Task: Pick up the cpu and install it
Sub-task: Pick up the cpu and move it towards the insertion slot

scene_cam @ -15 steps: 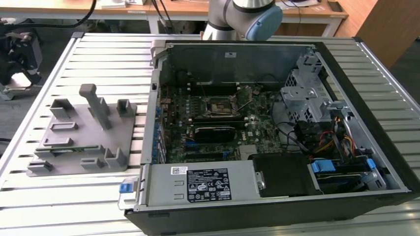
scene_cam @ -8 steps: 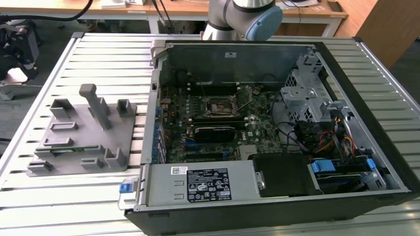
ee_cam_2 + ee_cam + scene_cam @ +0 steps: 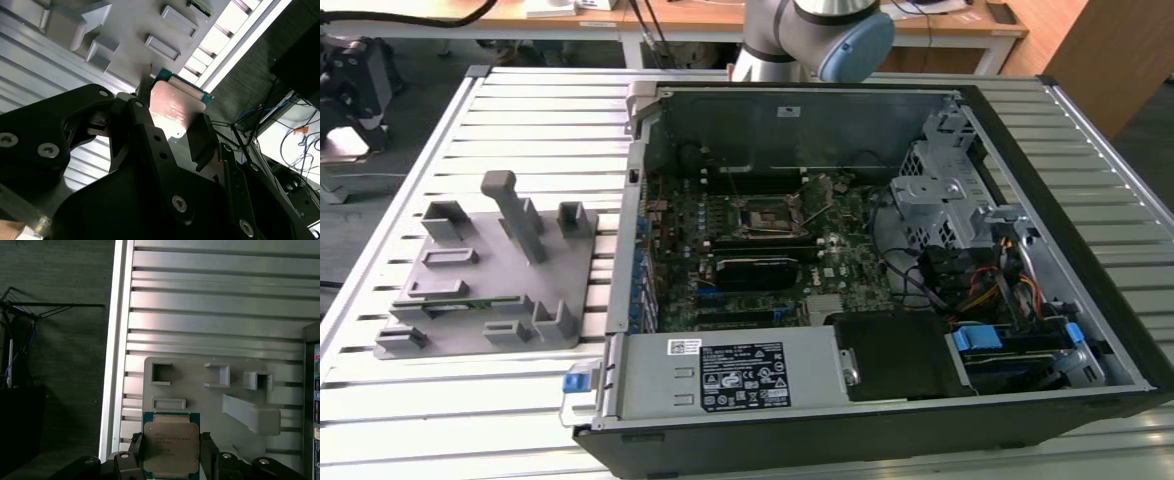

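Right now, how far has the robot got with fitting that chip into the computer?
Picking up looks done: the fingers clamp the chip by its edges, apparently lifted clear of the grey holder. So the chip is in hand. The fitting itself is left, since the socket inside the computer looks empty.

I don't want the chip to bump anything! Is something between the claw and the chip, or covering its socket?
Nothing visible. In both wrist views the claw grips the cpu by two edges. In the exterior view, the socket in the open computer case looks uncovered.
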`<state>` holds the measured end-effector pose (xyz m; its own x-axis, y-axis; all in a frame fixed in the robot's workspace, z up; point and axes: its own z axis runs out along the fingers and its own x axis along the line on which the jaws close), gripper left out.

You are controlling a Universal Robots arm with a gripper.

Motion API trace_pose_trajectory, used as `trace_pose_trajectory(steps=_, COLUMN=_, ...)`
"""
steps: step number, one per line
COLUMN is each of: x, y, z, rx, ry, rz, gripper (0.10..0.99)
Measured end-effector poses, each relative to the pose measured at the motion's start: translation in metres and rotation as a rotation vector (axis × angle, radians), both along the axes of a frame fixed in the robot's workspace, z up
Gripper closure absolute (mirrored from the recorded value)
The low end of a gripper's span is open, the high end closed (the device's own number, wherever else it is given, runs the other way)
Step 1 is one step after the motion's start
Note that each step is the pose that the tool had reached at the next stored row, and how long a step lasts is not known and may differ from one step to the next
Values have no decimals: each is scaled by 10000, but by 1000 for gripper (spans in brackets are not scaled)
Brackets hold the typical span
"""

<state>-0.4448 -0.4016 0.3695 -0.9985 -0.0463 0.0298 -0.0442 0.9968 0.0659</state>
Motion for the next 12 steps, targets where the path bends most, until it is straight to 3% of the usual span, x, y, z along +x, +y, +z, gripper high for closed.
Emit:
trace_pose_trajectory(steps=8, x=0, y=6, z=136, rx=0, ry=1, rz=0, gripper=549)
trace_pose_trajectory(steps=12, x=8, y=9, z=155, rx=0, ry=0, rz=-1, gripper=549)
